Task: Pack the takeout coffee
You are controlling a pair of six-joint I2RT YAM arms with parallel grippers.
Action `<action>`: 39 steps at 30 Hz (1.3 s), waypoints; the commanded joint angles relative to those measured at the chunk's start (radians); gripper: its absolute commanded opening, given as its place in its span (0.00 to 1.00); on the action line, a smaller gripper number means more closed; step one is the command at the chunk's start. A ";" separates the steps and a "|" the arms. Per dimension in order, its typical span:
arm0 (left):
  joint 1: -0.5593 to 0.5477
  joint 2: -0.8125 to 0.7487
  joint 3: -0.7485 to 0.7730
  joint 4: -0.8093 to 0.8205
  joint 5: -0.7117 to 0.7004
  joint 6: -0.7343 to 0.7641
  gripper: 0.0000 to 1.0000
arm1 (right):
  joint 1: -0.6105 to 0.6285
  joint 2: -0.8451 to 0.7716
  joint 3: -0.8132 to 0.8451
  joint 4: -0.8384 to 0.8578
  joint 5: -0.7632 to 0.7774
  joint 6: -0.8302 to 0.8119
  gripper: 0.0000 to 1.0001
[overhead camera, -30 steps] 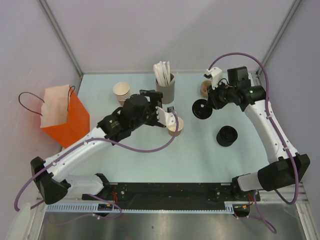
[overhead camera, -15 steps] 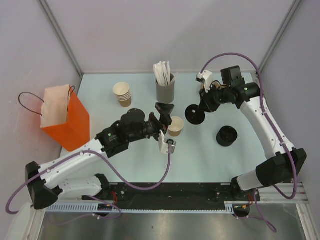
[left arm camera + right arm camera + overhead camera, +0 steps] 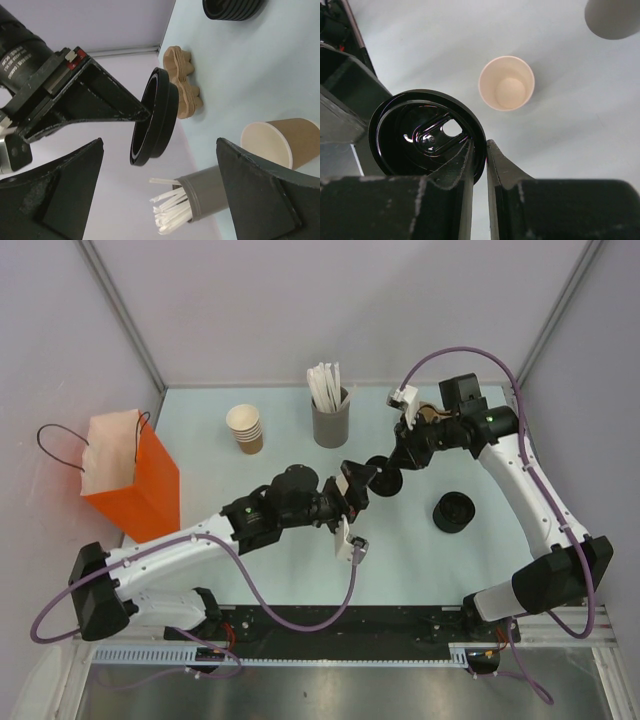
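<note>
The takeout coffee cup (image 3: 506, 82), tan-brown with a pale rim, stands open on the table. It also shows in the left wrist view (image 3: 280, 142). In the top view my left gripper (image 3: 357, 483) hides it. My left gripper (image 3: 160, 150) is open and empty, rolled on its side, with the cup just beyond its lower finger (image 3: 265, 200). My right gripper (image 3: 480, 142) is shut on the rim of a black lid (image 3: 427, 135). It holds the lid in the air (image 3: 383, 480), close to the cup and right in front of the left gripper.
An orange paper bag (image 3: 135, 480) stands at the left. A stack of nested brown cups (image 3: 245, 428) and a grey holder of white sticks (image 3: 331, 420) stand at the back. Spare black lids (image 3: 455, 510) lie at the right. Brown cardboard carriers (image 3: 182, 82) lie behind the right gripper.
My left gripper has swung right and now covers the cup in the top view. My right gripper has carried the black lid left and nearer, towards the cup.
</note>
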 commanded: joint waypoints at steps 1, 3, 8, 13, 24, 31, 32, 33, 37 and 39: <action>-0.027 0.010 -0.008 0.064 0.041 0.053 0.98 | 0.029 -0.029 0.000 -0.023 -0.070 -0.020 0.17; -0.032 0.016 -0.010 0.059 0.032 0.055 0.93 | 0.040 -0.030 -0.004 -0.025 -0.067 -0.020 0.18; -0.042 0.019 -0.015 0.056 0.022 0.064 0.73 | 0.059 -0.029 -0.013 -0.026 -0.051 -0.023 0.19; -0.047 0.015 -0.030 0.045 0.019 0.064 0.44 | 0.060 -0.029 -0.014 -0.028 -0.045 -0.023 0.19; -0.061 0.016 -0.038 0.045 -0.004 0.018 0.26 | 0.065 -0.035 -0.014 -0.015 -0.031 -0.019 0.20; -0.073 0.022 -0.034 0.058 -0.031 -0.005 0.18 | 0.068 -0.038 -0.013 -0.018 -0.011 -0.022 0.29; -0.073 0.025 -0.028 0.054 -0.036 -0.010 0.17 | 0.068 -0.039 -0.011 -0.018 0.005 -0.022 0.35; -0.073 0.027 -0.022 0.051 -0.049 -0.028 0.17 | 0.065 -0.044 -0.008 -0.014 0.019 -0.020 0.42; -0.076 0.039 0.065 -0.050 -0.114 -0.143 0.13 | 0.023 -0.087 0.015 0.037 0.077 0.023 0.74; -0.075 0.065 0.151 -0.132 -0.152 -0.242 0.12 | -0.026 -0.110 0.050 0.044 0.101 0.034 0.80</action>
